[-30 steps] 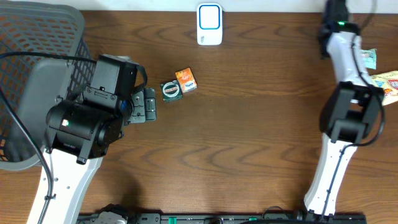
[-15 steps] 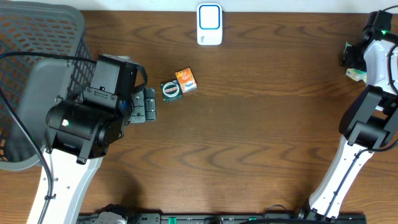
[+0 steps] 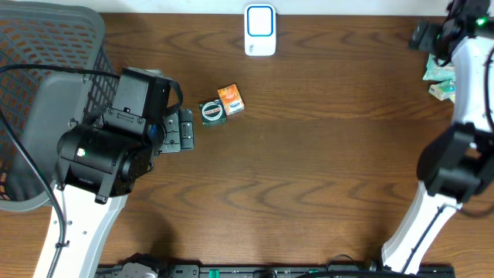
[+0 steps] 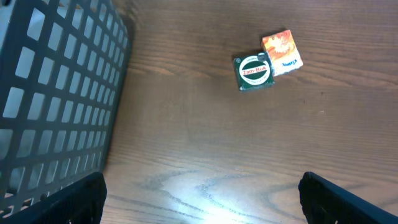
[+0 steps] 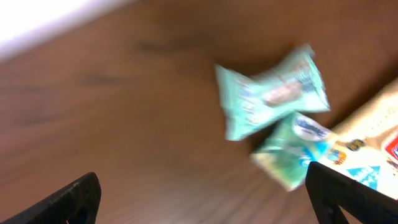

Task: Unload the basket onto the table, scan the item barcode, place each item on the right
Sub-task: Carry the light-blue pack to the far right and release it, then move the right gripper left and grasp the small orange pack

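A white and blue scanner stands at the table's back edge. A green square box and an orange box lie side by side left of centre; the left wrist view shows the two boxes ahead of my left gripper. That gripper is open and empty, a little short of the green box. My right gripper is open at the back right with nothing in it. Two teal packets lie just in front of it. No barcode is visible.
A dark mesh basket fills the left side, its wall close beside my left gripper. A cream printed packet lies next to the teal ones at the right edge. Both teal packets rest near the right arm.
My right gripper has gone from shut to open, and its arm has risen and shifted slightly back. The left arm and the two boxes have not moved.
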